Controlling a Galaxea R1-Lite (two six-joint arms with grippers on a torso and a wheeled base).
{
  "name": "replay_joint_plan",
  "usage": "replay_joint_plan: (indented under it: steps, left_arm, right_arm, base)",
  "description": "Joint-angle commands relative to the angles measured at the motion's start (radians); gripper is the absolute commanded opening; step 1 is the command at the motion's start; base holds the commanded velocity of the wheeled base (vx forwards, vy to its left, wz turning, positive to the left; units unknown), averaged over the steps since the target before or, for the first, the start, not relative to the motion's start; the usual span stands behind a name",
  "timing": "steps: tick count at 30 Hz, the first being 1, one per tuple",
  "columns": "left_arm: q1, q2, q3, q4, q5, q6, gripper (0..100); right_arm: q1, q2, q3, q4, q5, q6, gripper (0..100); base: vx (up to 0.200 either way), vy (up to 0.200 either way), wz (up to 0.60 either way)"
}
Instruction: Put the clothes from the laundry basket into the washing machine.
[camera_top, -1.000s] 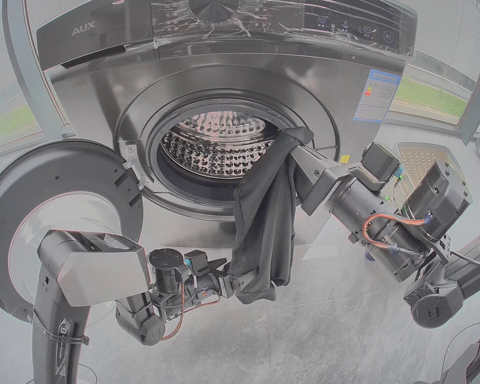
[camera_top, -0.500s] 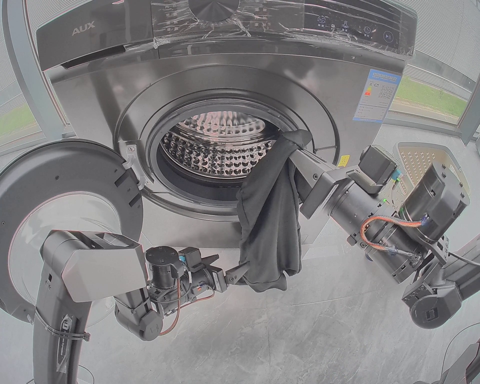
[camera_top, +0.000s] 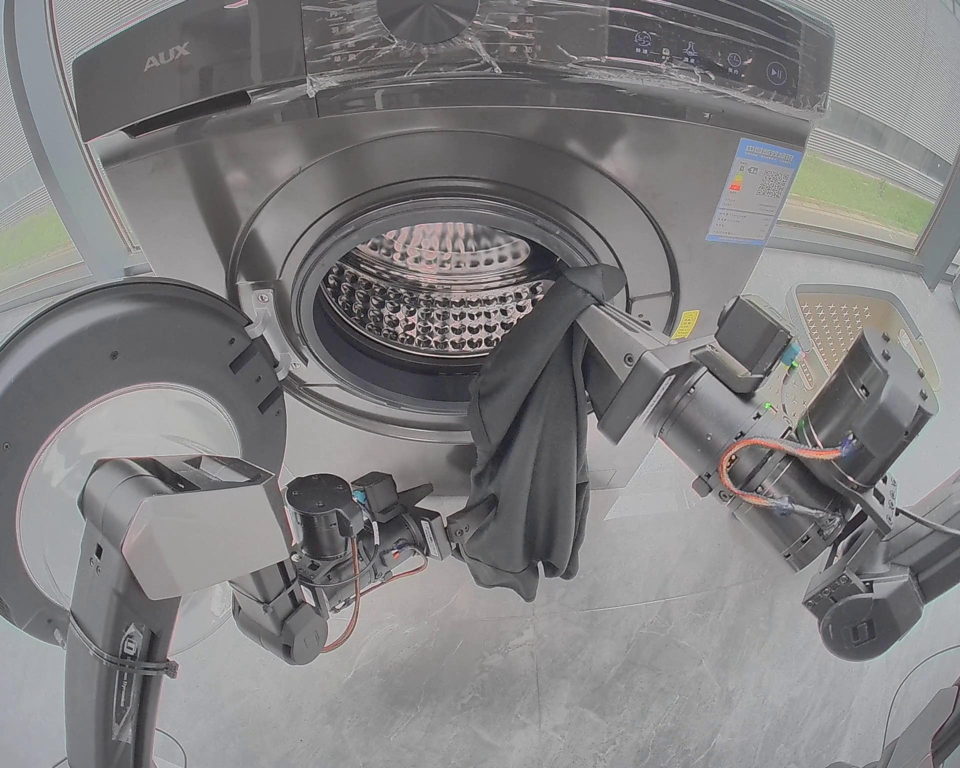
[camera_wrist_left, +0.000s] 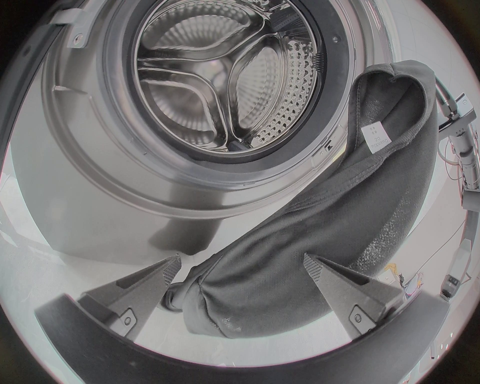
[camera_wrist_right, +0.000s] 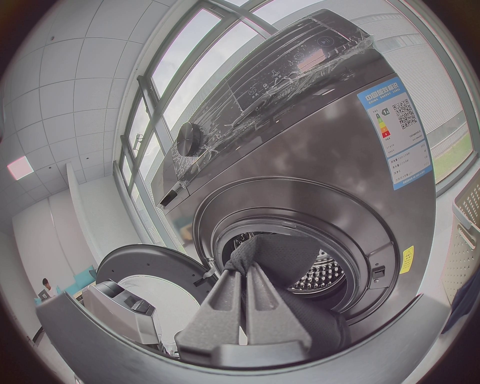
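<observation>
Right gripper (camera_wrist_right: 246, 270), fingers pressed together on the upper fold of the dark garment (camera_top: 530, 430), holds it at the right-hand rim of the washing machine (camera_top: 640, 170) opening. The cloth hangs down the front panel outside the drum (camera_top: 440, 290), its lower end near the floor. Left gripper (camera_wrist_left: 240, 259) sits low at that hanging end, fingers (camera_wrist_left: 350, 295) spread wide with the hem between them, not clamped. The step in hand appears to be gathering the tail so the whole piece enters together. Close your left fingers on the bunched hem rather than a single layer, then lift it over the door seal while you carry the right gripper deeper into the drum. Release only once no cloth drapes across the rim. The laundry basket (camera_top: 850, 320) stands to the right
</observation>
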Motion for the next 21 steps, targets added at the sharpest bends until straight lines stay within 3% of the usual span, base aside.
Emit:
replay_joint_plan:
  steps: [1,16,17,21]
  left_arm:
    - [-0.004,0.027,-0.040,0.001,0.000,0.001,100]
    - [-0.042,0.053,-0.117,0.007,-0.037,0.006,100]
    - [-0.042,0.056,-0.120,0.007,-0.037,0.006,0]
    - [-0.042,0.061,-0.139,0.007,-0.038,0.006,0]
  right_arm:
    - [0.002,0.006,-0.001,-0.001,0.000,0.000,0]
    - [0.002,0.006,0.002,-0.002,0.000,0.000,0]
    - [0.002,0.006,0.002,-0.002,0.000,0.000,0]
    - [0.001,0.004,0.002,-0.002,0.000,0.000,0]
  base:
    - [0.000,0.000,0.00]
    - [0.000,0.000,0.00]
    - [0.000,0.000,0.00]
    - [0.000,0.000,0.00]
